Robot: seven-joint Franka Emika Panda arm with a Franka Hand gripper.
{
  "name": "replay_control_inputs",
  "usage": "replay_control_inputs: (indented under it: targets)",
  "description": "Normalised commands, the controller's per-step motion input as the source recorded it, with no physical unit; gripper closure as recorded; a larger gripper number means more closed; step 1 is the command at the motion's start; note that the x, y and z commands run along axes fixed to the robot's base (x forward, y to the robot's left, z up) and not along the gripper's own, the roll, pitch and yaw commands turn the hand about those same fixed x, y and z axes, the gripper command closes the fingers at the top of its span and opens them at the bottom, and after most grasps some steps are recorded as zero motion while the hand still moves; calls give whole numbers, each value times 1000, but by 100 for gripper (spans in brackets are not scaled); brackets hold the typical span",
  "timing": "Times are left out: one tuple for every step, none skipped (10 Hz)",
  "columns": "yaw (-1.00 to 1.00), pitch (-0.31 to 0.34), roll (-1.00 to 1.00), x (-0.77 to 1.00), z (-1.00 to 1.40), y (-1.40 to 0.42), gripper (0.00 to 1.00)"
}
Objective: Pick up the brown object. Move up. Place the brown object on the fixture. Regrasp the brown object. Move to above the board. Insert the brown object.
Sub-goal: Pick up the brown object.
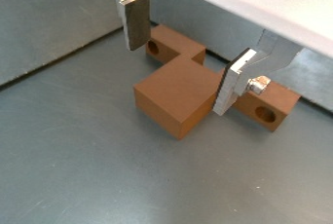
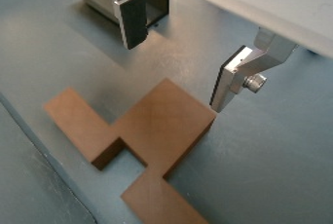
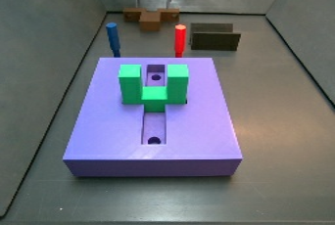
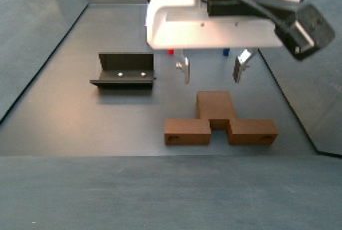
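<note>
In a wrist view your gripper (image 1: 182,64) hangs wide open and empty over the one brown object (image 1: 182,93), whose far end sits behind a finger (image 1: 239,83). In a side view the brown object (image 3: 147,18) is mostly visible at the far wall, behind one blue peg (image 3: 113,38); one red peg (image 3: 181,38), one fixture (image 3: 215,39), one board (image 3: 157,121). In a side view the brown object (image 4: 218,124) lies flat on the floor, long axis left to right, fixture (image 4: 124,72) at its left.

The gripper (image 4: 210,70), above the matt brown object (image 4: 214,120), is showing shiny metal fingers (image 1: 131,18).
</note>
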Motion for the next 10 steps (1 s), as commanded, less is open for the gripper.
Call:
replay_control_inputs:
  targets:
    - [0,-70,-197,-20,-246,0,0]
    - [0,-77,-207,-9,-286,0,0]
    - [0,-81,-224,-26,-274,14,0]
    - [0,-81,-211,-69,-237,63,0]
    - [0,-84,-216,-63,-263,63,0]
    - [-6,-76,-216,-17,-291,66,0]
    - [-20,-60,-213,0,-314,60,0]
    - [-26,-59,-204,0,-289,54,0]
    - [-37,-53,-199,0,-280,40,0]
    - [-40,-44,-183,0,-257,46,0]
